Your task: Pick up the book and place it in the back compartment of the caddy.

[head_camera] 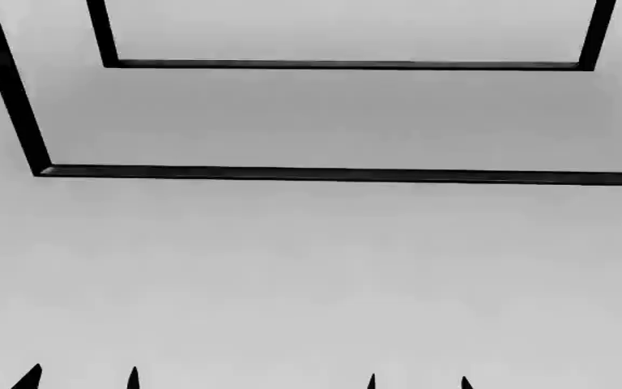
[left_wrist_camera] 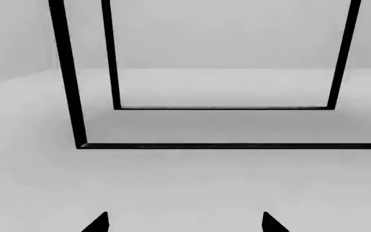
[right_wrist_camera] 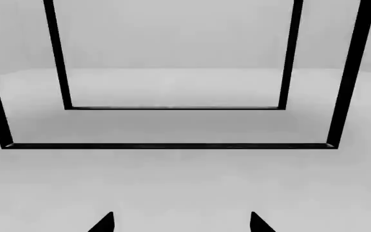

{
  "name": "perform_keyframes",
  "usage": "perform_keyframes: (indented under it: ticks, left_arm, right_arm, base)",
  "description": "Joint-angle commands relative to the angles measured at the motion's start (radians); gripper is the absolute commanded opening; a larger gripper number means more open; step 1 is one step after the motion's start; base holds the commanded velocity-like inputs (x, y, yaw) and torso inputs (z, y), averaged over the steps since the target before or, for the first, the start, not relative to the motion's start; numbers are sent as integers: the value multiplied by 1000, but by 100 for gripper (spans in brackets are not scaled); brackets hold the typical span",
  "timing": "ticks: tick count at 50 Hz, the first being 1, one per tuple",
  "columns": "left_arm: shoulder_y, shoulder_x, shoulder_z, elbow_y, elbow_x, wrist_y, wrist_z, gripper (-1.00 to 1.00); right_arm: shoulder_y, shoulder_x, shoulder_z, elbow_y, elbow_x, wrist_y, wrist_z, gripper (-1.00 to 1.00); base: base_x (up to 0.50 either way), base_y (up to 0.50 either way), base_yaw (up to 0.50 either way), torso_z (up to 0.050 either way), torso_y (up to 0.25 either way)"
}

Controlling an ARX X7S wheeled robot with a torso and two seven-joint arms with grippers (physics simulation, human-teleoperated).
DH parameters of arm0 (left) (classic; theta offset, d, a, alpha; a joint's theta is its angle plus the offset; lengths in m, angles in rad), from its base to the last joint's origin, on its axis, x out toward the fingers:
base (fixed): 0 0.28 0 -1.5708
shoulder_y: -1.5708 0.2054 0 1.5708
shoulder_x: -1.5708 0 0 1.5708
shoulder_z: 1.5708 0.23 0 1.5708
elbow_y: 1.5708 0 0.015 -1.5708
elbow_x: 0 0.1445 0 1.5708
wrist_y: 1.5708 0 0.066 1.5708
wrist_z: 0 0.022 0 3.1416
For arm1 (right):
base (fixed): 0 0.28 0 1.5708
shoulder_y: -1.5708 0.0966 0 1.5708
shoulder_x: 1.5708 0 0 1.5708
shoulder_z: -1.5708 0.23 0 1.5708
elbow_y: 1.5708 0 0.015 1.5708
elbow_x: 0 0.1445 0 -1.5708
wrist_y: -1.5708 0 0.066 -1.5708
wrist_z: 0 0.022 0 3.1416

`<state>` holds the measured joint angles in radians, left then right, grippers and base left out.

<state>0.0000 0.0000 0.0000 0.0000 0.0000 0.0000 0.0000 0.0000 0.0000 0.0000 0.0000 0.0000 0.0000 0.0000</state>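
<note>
Showing only their dark fingertips, both pincers sit at the lower edge of the head view, and each wrist view shows only its own pincer. From the head camera, the left pincer [head_camera: 81,379] is at about 7 o'clock and the right pincer [head_camera: 418,381] between 6 and 5 o'clock. Each is a pair of thin black points standing apart with bare grey between them.

The left wrist camera shows the left pincer [left_wrist_camera: 185,224] spread wide and holding nothing. The right wrist camera shows the right pincer [right_wrist_camera: 182,223] likewise spread and holding nothing.

Neither the book nor the caddy appears in any of the three views. Where the book lies, which way its long axis runs, which way it points and how it looks cannot be told.

A flat, pale grey surface [head_camera: 311,275] fills the pictures. At 12 o'clock from the pincers, two black bar outlines lie on or above it. The outer frame [head_camera: 343,173] has a long bar running across the head view, and its side bar rises toward 11 o'clock. The inner frame [head_camera: 343,63] lies farther off and is narrower.

In both wrist views the frames' side bars rise out of the top of the picture, against a lighter grey backdrop [left_wrist_camera: 224,34].
</note>
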Motion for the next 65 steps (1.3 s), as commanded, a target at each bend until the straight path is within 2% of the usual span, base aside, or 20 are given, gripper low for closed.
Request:
perform_keyframes:
  ticks: [1,22,65]
  left_arm:
    - [3,-15,17,15,-15,-12,-17,100]
    - [8,-66,74,2,-94,31,-39,100]
    - [2,-118,134,7,-132,44,-86,100]
  right_arm:
    - [-3,22,-27,-14,22,11,27,100]
    - [-5,66,-75,-21,68,3,78,100]
    - [3,113,-136,-24,113,-3,130,100]
  base:
    - [0,0,0,0,0]
    - [0,0,0,1,0]
    - [0,0,0,50,0]
